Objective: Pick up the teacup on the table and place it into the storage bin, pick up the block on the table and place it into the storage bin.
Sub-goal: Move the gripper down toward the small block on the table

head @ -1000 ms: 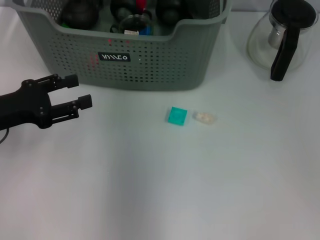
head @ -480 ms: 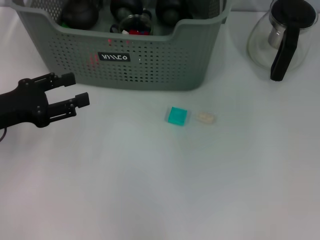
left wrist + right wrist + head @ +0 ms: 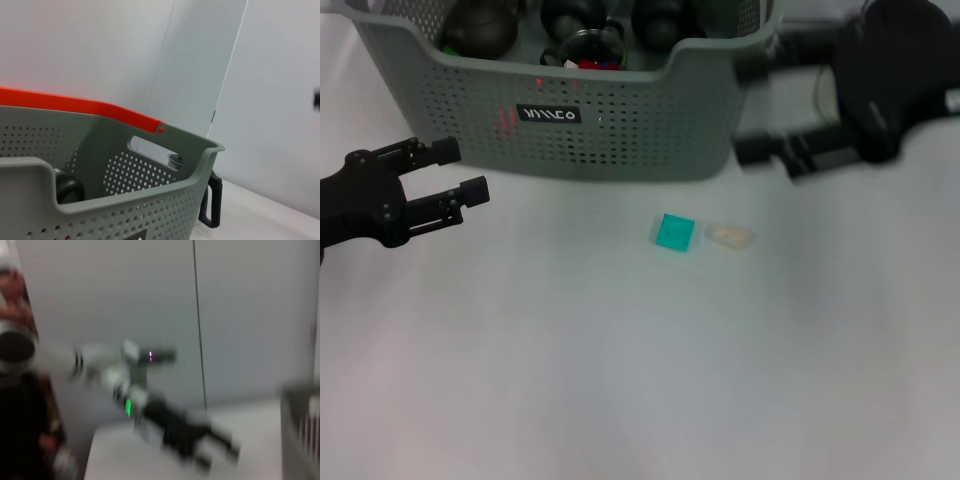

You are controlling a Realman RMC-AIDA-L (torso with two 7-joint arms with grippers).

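Newly arrived right hand, open and empty, hovers beside storage bin edge.

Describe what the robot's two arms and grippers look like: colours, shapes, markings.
The left gripper is matte black, with two slim jaws ending in small square pads on a blocky black body. In the right wrist view its arm looks white with a green light. The right gripper is also black, with a bulky rounded body, but blurred.

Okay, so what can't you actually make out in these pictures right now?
- Right claw, head view: motion-blurred.
- Glass carafe: hidden behind the right arm in the head view.
- Storage bin contents: cut off by the top edge.
- Small pale object beside the green block: too small to identify.
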